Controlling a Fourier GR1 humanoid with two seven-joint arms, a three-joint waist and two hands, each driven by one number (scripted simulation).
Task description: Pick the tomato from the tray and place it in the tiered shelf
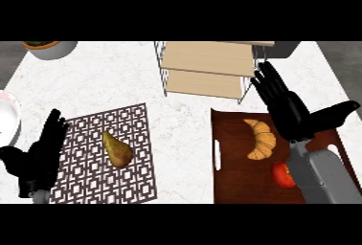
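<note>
Right hand (290, 117) fingers straight above tray (237, 186) | croissant (262, 139) near tomato (282, 175) | right forearm (322, 177) half-hides tomato | left hand (39, 155) fingers straight too

The tomato (283, 174) lies on the brown tray (237, 184), half hidden by the right forearm, with a croissant (262, 139) just beyond it. The right hand (290, 112) hangs open above the tray, fingers straight and pointing at the tiered shelf (209, 69). The left hand (39, 153) rests open beside a patterned mat (92, 184) holding a pear (117, 150)
</note>
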